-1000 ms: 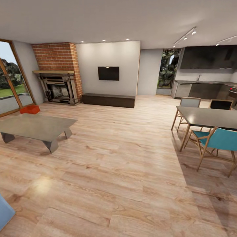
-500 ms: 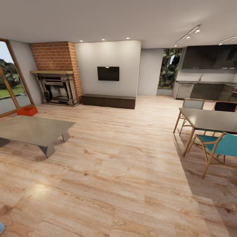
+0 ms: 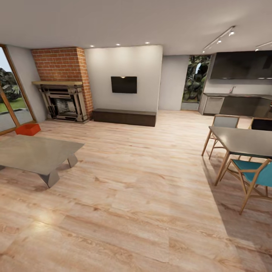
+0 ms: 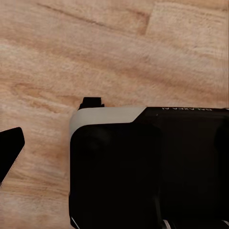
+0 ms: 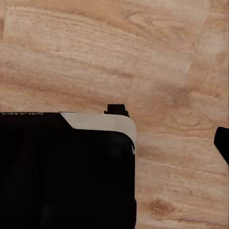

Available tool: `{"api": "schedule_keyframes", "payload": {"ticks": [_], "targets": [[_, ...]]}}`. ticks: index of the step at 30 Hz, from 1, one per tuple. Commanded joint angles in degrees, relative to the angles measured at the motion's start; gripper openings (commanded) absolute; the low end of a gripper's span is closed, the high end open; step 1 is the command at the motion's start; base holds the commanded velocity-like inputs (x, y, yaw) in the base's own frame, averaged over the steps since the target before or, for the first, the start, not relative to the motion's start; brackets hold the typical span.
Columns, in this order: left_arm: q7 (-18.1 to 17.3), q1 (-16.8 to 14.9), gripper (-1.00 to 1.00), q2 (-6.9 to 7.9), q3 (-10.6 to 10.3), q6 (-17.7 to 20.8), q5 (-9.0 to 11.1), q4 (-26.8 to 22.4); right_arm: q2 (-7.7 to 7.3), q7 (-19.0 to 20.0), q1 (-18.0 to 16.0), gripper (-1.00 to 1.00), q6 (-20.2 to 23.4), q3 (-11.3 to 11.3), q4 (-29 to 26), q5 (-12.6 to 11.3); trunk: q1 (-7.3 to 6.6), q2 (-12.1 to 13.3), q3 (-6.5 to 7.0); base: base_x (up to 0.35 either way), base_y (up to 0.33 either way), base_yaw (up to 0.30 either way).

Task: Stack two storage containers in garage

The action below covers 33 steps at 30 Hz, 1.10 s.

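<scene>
Storage containers show as one orange-red bin (image 3: 28, 129) on the plank floor (image 3: 143, 196) far ahead-left by the glass door, nearer the left arm; finger state cannot be told.

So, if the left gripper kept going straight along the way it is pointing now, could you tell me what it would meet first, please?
Most likely the light wood plank floor: the left wrist view looks along the gripper onto bare planks, beside the robot's dark base. How far off the floor is cannot be judged.
</scene>
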Motion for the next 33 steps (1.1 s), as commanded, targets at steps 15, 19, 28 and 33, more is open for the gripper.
{"api": "schedule_keyframes", "payload": {"ticks": [15, 19, 28, 33], "targets": [[0.17, -0.01, 1.00, -0.02, -0.09, 0.11, 0.26, -0.04, 0.01, -0.22, -0.07, 1.00, -0.11, -0.41, 0.12, 0.60, 0.05, -0.08, -0.10, 0.337, 0.000, 0.000], [0.17, -0.02, 1.00, -0.02, -0.09, 0.11, 0.26, -0.03, -0.01, -0.23, -0.07, 1.00, -0.23, -0.32, 0.12, 0.61, 0.05, -0.08, -0.10, 0.337, 0.000, 0.000], [0.17, -0.02, 1.00, -0.02, -0.09, 0.11, 0.26, -0.04, -0.07, -0.23, -0.07, 1.00, -0.33, 0.05, 0.12, 0.82, 0.05, -0.08, -0.10, 0.337, 0.000, 0.000], [0.17, -0.03, 1.00, -0.02, -0.09, 0.11, 0.26, -0.03, -0.07, -0.23, -0.07, 1.00, -0.33, 0.10, 0.12, 0.94, 0.05, -0.08, -0.10, 0.337, 0.000, 0.000]]}}
